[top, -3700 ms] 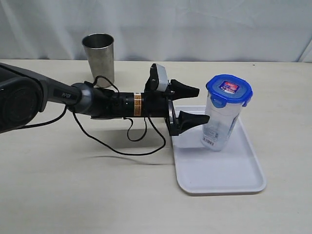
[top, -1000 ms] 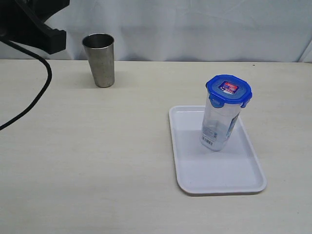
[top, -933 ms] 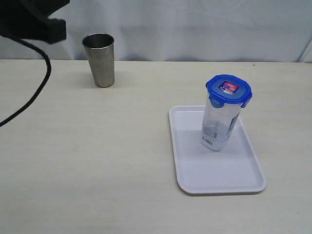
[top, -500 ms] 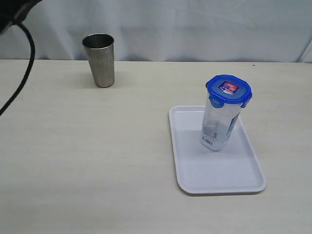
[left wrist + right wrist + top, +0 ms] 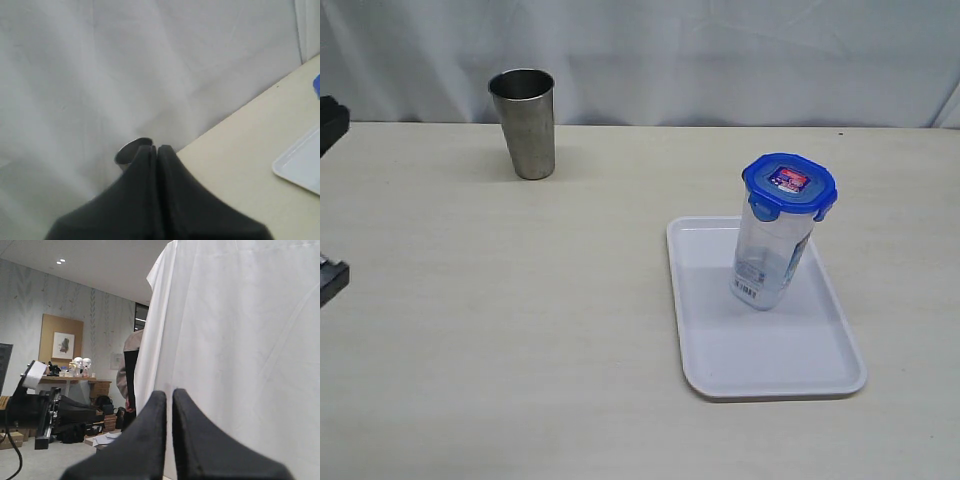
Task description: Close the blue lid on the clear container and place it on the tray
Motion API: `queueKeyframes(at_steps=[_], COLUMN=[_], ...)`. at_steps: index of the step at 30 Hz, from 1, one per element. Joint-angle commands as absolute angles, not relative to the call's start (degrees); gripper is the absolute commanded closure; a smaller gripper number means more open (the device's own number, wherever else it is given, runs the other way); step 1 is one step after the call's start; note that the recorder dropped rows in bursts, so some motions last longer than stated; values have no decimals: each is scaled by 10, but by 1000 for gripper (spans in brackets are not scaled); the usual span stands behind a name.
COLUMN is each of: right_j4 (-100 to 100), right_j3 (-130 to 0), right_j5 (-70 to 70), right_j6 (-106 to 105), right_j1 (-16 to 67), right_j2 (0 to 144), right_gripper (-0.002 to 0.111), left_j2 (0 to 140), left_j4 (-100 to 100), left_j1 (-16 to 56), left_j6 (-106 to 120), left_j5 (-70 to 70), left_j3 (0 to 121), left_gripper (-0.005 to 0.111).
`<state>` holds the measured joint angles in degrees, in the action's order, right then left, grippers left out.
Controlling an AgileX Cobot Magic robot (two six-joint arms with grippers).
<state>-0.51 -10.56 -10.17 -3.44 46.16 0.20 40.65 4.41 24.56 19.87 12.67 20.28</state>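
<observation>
Clear container (image 5: pixel 772 265) stands upright on the tray (image 5: pixel 770 365), toward its far rim, with the blue lid (image 5: pixel 789 186) seated on top. The tray's near half is bare. Steel cup (image 5: pixel 524 122) stands well apart, far left on the table (image 5: pixel 520 330). Left gripper (image 5: pixel 154 149): jaws pressed together, holding nothing. Right gripper (image 5: pixel 168 395): likewise closed, facing a white curtain (image 5: pixel 240 340).

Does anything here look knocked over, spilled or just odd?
Nothing stands out. The clear container stands on the tray with the blue lid on top. It seems to lean slightly, but the steel cup leans the other way, so that is probably the camera.
</observation>
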Motion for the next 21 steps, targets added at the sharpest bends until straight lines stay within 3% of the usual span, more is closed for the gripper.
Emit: queueKeyframes(at_steps=[1, 9, 21], right_j4=[-4, -4, -4], right_j3=[-103, -103, -103], right_j5=[-102, -102, -102], right_j6=[-31, -31, -31], right_j1=[459, 459, 459], right_j2=[0, 0, 0], right_gripper=[104, 104, 104], left_j2=[332, 212, 71], left_j4=[39, 44, 49], left_j1=[201, 114, 86], left_j6=[177, 99, 57], left_j5=[131, 124, 108], left_j3=[155, 92, 41], left_gripper=[107, 107, 107])
